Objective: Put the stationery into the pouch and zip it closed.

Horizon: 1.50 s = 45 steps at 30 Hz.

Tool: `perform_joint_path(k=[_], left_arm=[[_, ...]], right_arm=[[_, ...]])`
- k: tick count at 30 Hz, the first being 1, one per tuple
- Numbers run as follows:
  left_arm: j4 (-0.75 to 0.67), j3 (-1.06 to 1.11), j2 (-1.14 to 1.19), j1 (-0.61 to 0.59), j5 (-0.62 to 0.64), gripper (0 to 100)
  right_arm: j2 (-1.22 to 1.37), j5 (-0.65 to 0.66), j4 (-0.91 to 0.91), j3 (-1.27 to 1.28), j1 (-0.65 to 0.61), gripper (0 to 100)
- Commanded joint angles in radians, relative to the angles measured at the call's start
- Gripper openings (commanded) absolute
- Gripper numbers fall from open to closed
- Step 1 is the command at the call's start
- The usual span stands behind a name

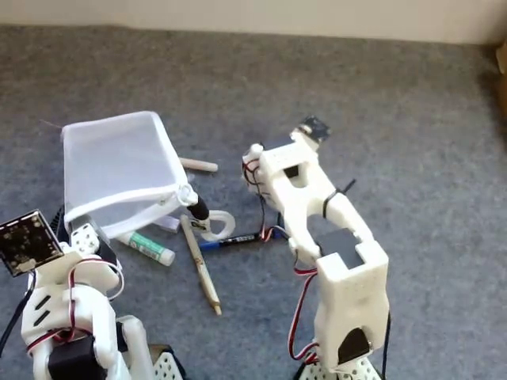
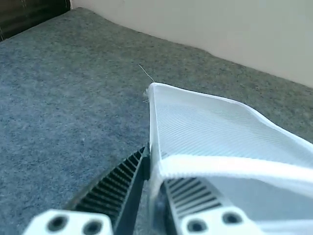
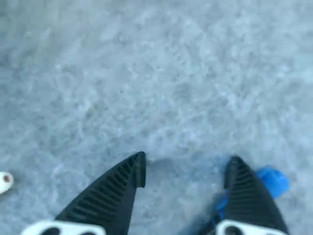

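A white mesh pouch (image 1: 119,170) is held up off the grey carpet, its open zipper edge (image 1: 142,210) facing the stationery. My left gripper (image 2: 149,157) is shut on the pouch's (image 2: 215,132) corner seam. Loose on the carpet lie a green marker (image 1: 148,247), a beige pencil (image 1: 201,273), a blue pen (image 1: 230,241), a white tape ring (image 1: 219,226) and a pale stick (image 1: 198,165). My right gripper (image 3: 188,164) points down at the carpet, open, with the blue pen's end (image 3: 272,181) just outside one finger. Nothing sits between its fingers.
The right arm (image 1: 317,214) stretches over the middle of the carpet and hides part of the blue pen. A black-capped item (image 1: 197,210) lies by the pouch's mouth. Open carpet lies to the right and at the back.
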Motion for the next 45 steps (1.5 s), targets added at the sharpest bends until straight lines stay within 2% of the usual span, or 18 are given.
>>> perform_joint_path(k=[1,10,22,26,29,35,45], left_arm=[[-0.028,-0.008,-0.01,-0.015,0.008,1],[-0.028,-0.008,-0.012,-0.015,0.006,1],[-0.026,-0.008,-0.012,-0.015,0.006,1],[-0.026,-0.007,-0.012,-0.015,0.006,1],[-0.026,-0.007,-0.012,-0.015,0.006,1],[-0.026,0.002,-0.012,-0.015,0.006,1],[-0.026,0.007,-0.012,-0.015,0.006,1]], right_arm=[[-0.005,-0.005,-0.002,-0.051,0.008,14.9],[-0.012,0.133,0.007,-0.116,0.008,3.3],[-0.013,0.157,0.384,-0.349,0.002,3.0],[-0.012,0.16,0.504,-0.424,-0.033,3.0],[-0.012,0.21,0.568,-0.444,-0.065,2.6],[-0.012,0.285,0.633,-0.438,-0.087,1.9],[-0.073,0.281,0.651,-0.418,-0.041,0.5]])
